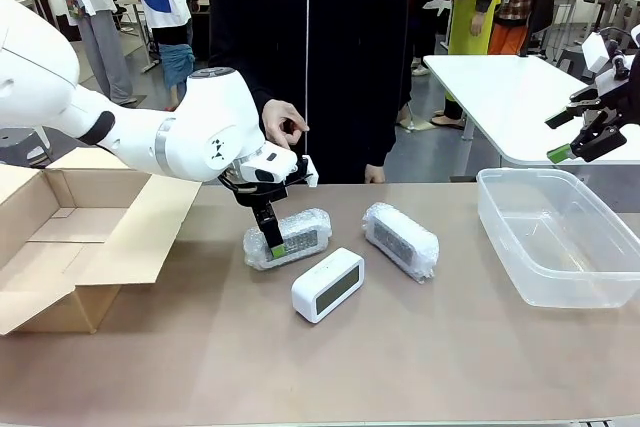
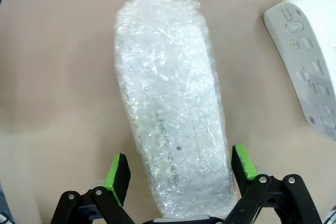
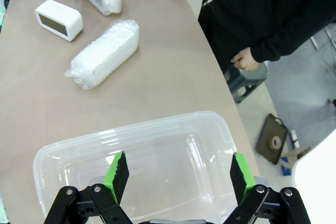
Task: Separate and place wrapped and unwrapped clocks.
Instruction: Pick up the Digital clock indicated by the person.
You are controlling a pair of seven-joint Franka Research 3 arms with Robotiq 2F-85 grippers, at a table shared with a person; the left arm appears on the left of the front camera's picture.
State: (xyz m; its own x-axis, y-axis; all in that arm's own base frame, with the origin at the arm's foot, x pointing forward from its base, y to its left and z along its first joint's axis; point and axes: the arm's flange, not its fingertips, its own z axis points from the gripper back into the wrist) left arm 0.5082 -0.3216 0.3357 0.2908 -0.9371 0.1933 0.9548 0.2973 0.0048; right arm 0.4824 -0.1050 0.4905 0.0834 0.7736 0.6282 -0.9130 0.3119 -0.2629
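Jaws on the left gripper (image 1: 275, 244) are spread, one green pad on each side of a wrapped clock (image 1: 305, 232) that sits left of centre in the front view. An open cardboard box (image 1: 90, 237) is off at the far left. From the wrist camera I can see a sliver of table (image 1: 200, 347) between each pad and the bubble wrap, so nothing's clamped yet.

The pads sit toward one end of the bundle, not its middle. My worry is that the wrap squishes and slides, so the clock could droop or slip out on the lift.

A person's hand (image 1: 283, 125) hangs just above that wrist, which is close enough to bump if the arm rises fast.

Moving right, the bare clock (image 1: 327, 285) lies just beside the bundle at lower centre, so a swinging end might knock it. The second wrapped clock (image 1: 402, 239) is right of that, apart from both.

Over at the right there's a clear plastic bin (image 1: 492, 215). The right gripper (image 1: 558, 137) hovers above it at the upper right, jaws wide and holding nothing.
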